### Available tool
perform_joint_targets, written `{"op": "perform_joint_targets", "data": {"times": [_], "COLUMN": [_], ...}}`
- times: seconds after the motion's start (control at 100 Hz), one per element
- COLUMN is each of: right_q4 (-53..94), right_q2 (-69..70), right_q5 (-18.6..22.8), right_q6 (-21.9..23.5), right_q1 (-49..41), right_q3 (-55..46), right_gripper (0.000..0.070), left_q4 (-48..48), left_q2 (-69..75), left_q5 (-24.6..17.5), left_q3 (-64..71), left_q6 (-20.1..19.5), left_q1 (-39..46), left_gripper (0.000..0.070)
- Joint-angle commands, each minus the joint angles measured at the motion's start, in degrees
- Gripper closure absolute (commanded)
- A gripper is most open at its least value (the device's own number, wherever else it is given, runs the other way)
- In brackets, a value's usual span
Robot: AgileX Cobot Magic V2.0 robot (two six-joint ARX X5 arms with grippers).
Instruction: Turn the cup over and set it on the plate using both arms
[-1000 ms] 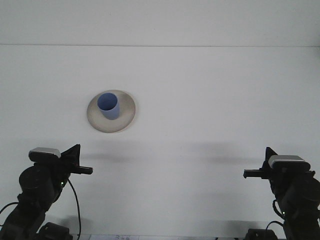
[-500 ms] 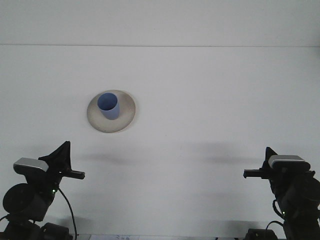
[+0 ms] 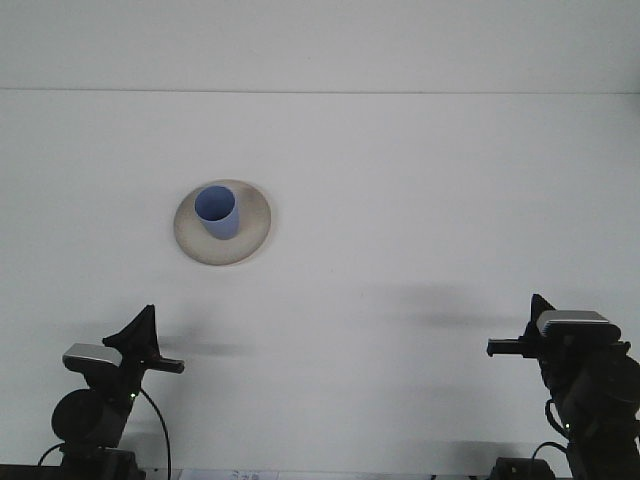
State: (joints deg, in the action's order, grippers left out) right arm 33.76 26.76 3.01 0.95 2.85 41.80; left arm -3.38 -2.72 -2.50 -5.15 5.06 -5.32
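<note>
A blue cup point(image 3: 217, 212) stands upright, mouth up, on a beige plate point(image 3: 254, 228) left of the table's centre. My left gripper point(image 3: 150, 350) sits low at the front left, far below the plate and holding nothing that I can see. At the front right, my right gripper point(image 3: 512, 346) points toward the back, well away from the cup and plate.
The white table point(image 3: 420, 200) stretches back to a white wall, with its far edge a thin line across the top. Both arm bases and a black cable sit at the bottom corners.
My left arm has dropped lower and pulled back toward the front edge, shifting sideways as it went. The right arm, cup and plate have stayed still.
</note>
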Motion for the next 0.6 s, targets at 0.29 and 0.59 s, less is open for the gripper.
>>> {"op": "perform_joint_targets", "data": {"times": [0.29, 0.59], "right_q4": [-0.8, -0.8], "right_q2": [0.3, 0.3], "right_q5": [0.0, 0.0], "right_q6": [0.7, 0.7], "right_q1": [0.0, 0.0], "right_q3": [0.5, 0.5], "right_gripper": [0.0700, 0.0700], "left_q4": [-3.8, -4.2], "left_q2": [2.6, 2.5], "left_q5": [-0.3, -0.3], "left_q3": [4.3, 4.3], "left_q6": [2.0, 1.9], "left_q1": [0.4, 0.4], "left_gripper": [0.0688, 0.0688]}}
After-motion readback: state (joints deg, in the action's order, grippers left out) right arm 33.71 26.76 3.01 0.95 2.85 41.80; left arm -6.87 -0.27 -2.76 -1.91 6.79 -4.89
